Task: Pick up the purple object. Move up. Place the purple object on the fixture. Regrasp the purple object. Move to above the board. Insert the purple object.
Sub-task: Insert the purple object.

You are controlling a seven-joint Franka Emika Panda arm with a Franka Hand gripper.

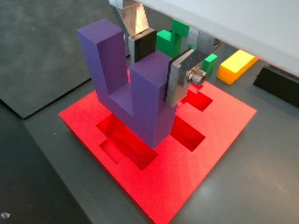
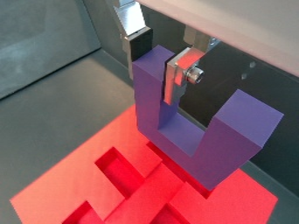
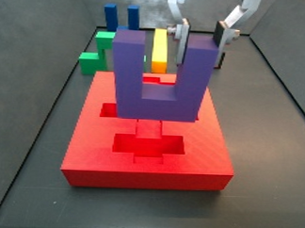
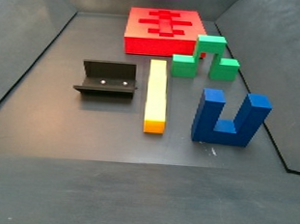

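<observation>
The purple object (image 1: 128, 87) is a U-shaped block with its prongs up. My gripper (image 1: 160, 61) is shut on one prong, silver plates on either side, in both wrist views (image 2: 160, 59). It hangs over the red board (image 1: 216, 131), its base close above the brighter recessed slots (image 2: 117, 179). In a side view the purple object (image 3: 156, 88) stands over the board's (image 3: 147, 161) far half with the gripper (image 3: 202, 35) on its right prong. The black fixture (image 4: 106, 80) stands apart on the floor, bare.
A yellow bar (image 4: 155, 95) lies beside the fixture. A blue two-pronged block (image 4: 230, 120) and a green arch block (image 4: 202, 58) stand near the board (image 4: 144, 44). Dark walls ring the floor.
</observation>
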